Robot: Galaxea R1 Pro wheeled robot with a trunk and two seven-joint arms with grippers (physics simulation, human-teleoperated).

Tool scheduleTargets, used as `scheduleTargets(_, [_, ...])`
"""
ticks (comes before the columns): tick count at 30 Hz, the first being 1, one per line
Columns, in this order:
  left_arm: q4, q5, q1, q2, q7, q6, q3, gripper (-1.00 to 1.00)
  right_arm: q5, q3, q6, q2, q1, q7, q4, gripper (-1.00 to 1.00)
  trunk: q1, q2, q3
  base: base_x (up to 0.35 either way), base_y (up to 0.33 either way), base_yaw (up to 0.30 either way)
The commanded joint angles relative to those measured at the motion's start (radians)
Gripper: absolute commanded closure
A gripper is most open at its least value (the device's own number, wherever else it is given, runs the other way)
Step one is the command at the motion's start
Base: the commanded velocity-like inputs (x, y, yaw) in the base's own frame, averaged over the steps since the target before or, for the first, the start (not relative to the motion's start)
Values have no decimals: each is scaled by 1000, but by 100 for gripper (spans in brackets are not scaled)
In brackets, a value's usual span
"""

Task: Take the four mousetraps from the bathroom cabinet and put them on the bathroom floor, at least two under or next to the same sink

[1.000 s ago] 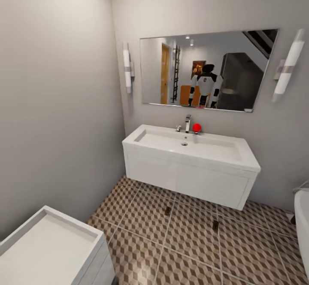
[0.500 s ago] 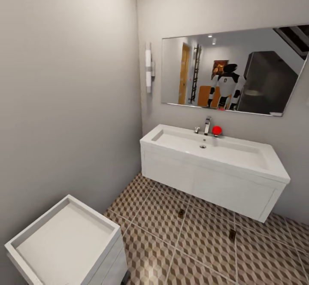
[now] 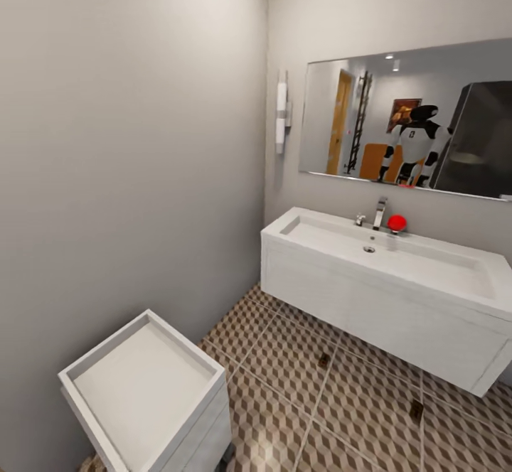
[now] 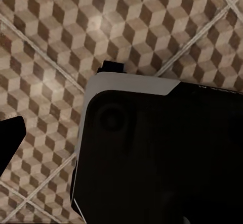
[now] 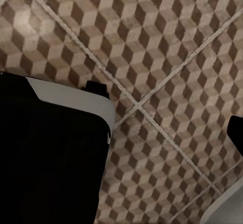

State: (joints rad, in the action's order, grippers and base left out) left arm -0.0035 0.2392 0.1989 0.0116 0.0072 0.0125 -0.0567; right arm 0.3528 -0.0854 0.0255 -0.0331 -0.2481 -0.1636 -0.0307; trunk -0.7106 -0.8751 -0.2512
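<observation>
Swinging leftward, the head camera now sets the sink further right than a second ago; nothing on the floor itself has shifted. Two mousetraps lie on the bathroom floor just in front of the sink: one toward its left half, another toward its right. A white drawer unit stands near the left wall. Both wrist views look down at tiles past the robot's dark base; whether either gripper's fingers are apart or together cannot be told.
</observation>
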Motion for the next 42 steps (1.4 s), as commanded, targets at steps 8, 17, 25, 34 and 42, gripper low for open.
scheduleTargets(8, [0,7,1,0,1,1,-6,-100,16,-8,5,0,9,-5,-3,-100,0,-1,-1,0,0,280])
scheduleTargets(17, [0,6,1,0,1,1,-6,-100,17,-8,9,1,11,-6,-3,-100,0,-1,-1,0,0,280])
scheduleTargets(25, [0,6,1,-1,1,1,-6,-100,18,-8,11,1,11,-7,-3,-100,0,-1,-1,0,0,280])
scheduleTargets(34, [0,6,1,-1,1,1,-6,-100,18,-8,11,3,11,-6,-3,-100,0,-1,-1,0,0,280])
scheduleTargets(42, [0,6,1,-1,0,1,-6,-100,18,-8,11,2,10,-7,-3,-100,0,-1,-1,0,0,280])
